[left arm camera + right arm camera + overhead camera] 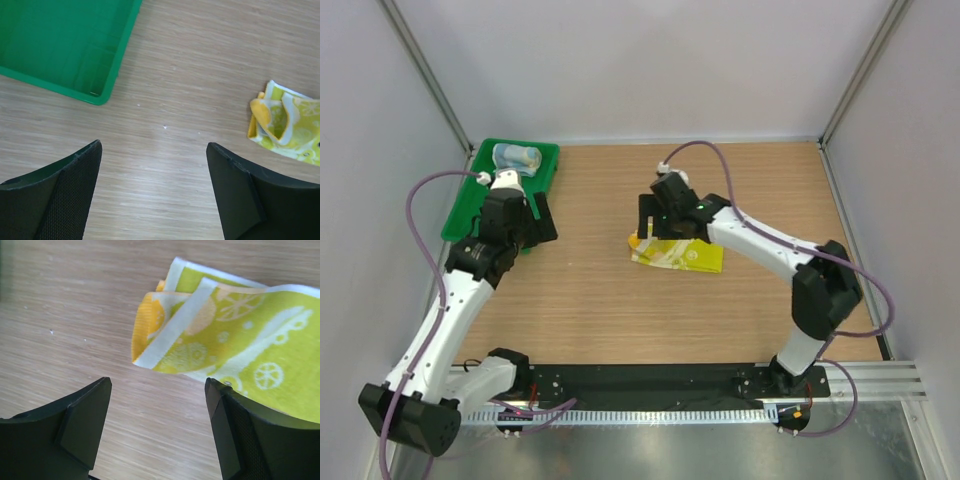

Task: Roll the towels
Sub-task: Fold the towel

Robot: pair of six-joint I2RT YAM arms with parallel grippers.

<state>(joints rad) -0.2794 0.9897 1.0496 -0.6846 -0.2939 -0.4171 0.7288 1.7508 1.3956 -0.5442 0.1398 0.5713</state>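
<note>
Wood-grain table (pixel 600 320), pale grey walls (pixel 640 70). Left fingers (pixel 65 195) spread, empty; right fingers (pixel 80 425) spread near yellow-green towel (pixel 240 340).

The tray (pixel 548 160) sits at the far left corner of the table (pixel 610 310). One towel (pixel 516 156), seemingly rolled up, lies in the tray's far end. The other towel (pixel 685 256) lies on the table near the middle, a little to the right and well apart from the tray. The left tool (pixel 532 225) is over the table just beside the tray's right side. The right tool (pixel 658 225) is over the left end of the other towel, whose folded corner lies just ahead of its fingers.
</note>
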